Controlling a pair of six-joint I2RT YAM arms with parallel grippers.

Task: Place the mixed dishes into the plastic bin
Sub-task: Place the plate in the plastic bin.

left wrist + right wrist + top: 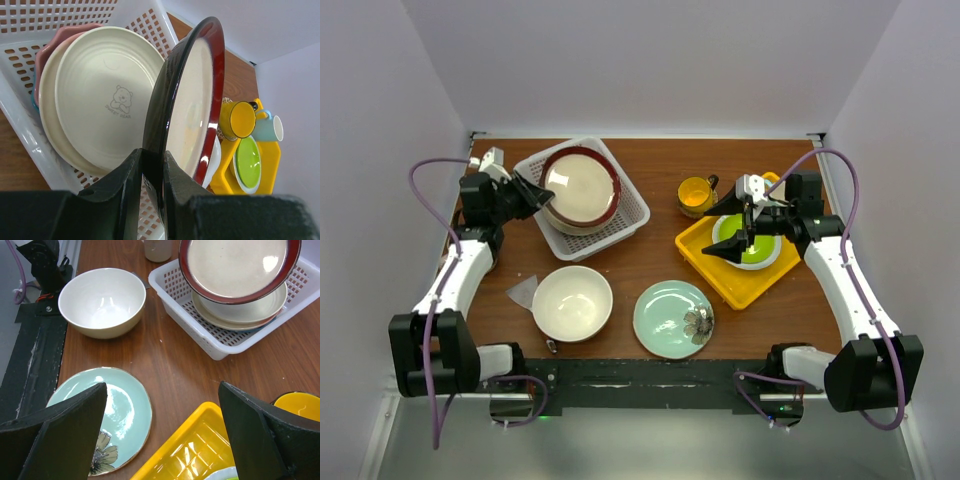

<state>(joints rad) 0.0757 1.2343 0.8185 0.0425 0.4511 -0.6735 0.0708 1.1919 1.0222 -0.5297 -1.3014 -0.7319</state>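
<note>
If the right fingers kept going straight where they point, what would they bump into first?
Probably the bare wooden table, between the mint flowered plate and the white bin. Depth is hard to judge.

Bright even light, soft shadows, sharp focus

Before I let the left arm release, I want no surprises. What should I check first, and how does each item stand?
1. Left gripper shut on dark red-rimmed bowl's rim: ok.
2. Bowl above the plastic bin: ok.
3. Bowl seated on the plates stacked there: cannot tell.
4. Right gripper open, away over the yellow tray: ok.
5. All dishes binned: not ok, large cream bowl on the table.
</note>
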